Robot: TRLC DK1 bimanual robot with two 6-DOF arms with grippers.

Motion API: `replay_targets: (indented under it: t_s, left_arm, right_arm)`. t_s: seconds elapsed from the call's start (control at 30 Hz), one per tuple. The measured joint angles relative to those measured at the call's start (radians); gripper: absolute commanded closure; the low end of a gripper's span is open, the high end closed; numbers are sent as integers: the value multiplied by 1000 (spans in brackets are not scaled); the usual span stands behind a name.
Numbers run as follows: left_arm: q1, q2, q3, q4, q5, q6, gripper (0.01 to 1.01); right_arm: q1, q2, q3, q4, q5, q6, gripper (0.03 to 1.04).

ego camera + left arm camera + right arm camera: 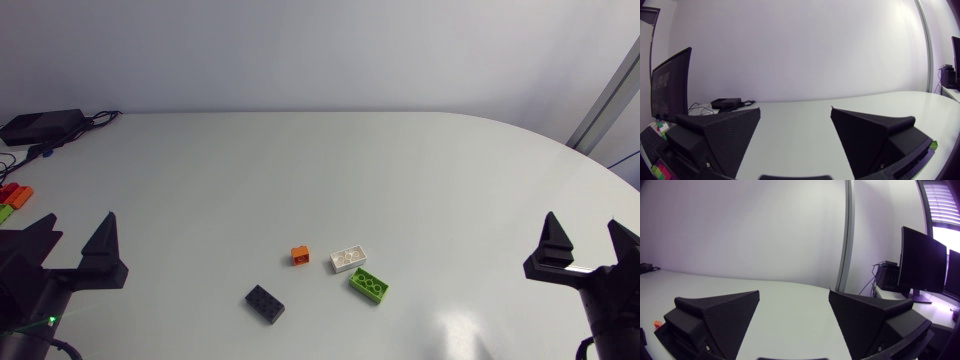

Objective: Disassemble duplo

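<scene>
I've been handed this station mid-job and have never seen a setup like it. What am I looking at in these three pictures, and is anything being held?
The machine is two robot arms at a white table, each ending in a black claw with two wedge-shaped fingers. The overhead picture looks down on the table, with the left claw at one side and the right claw at the other. The other two pictures come from cameras on the arms' wrists, so each shows its own claw up close. Both claws are open and hold nothing. On the table between them lie four Duplo bricks: a small orange brick, a white brick, a green brick and a black brick. None sits on another.
</scene>
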State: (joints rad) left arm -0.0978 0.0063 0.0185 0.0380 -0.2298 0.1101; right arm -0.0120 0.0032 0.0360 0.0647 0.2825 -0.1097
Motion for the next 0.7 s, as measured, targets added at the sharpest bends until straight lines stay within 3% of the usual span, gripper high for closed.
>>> replay_targets:
  t_s: [0.2,0.57,0.63,0.7]
  left_arm:
    - [6,0,0,0,8,-34,48]
    - [20,-1,0,0,10,-59,48]
    - [15,-1,0,1,11,-40,48]
    - [-5,-1,0,5,51,42,48]
  right_arm:
    - [-3,0,0,-6,-30,43,66]
    - [93,0,0,-11,-84,43,66]
    - [90,0,0,-14,-114,44,66]
    - [83,0,0,-14,-128,43,66]
